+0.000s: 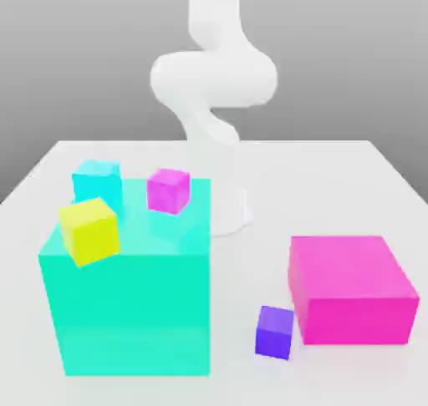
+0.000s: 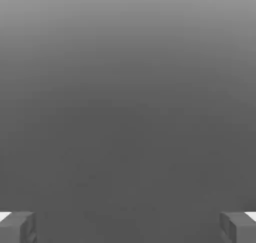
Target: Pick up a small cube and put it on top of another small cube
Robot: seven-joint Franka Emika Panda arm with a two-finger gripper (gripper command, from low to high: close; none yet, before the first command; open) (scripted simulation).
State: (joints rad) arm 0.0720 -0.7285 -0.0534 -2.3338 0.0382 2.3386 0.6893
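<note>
Judged purple cube (image 1: 275, 332) light, rigid, matte, flat-sided: best pinched across two opposite faces. Sat on white table (image 1: 334, 179), just beside pink block (image 1: 351, 289), toward teal block (image 1: 125, 300). Gripper (image 2: 128, 227) fingers spread wide apart, clamping nothing. Plain grey backdrop beyond pink block. Close pink wall might crowd one finger.

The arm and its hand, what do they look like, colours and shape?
The arm is plain glossy white with smooth, rounded, bulbous segments, with no visible cables or markings. In the hand view, the hand has two blocky grey fingers with squared tips and a white patch at each outer edge.
</note>
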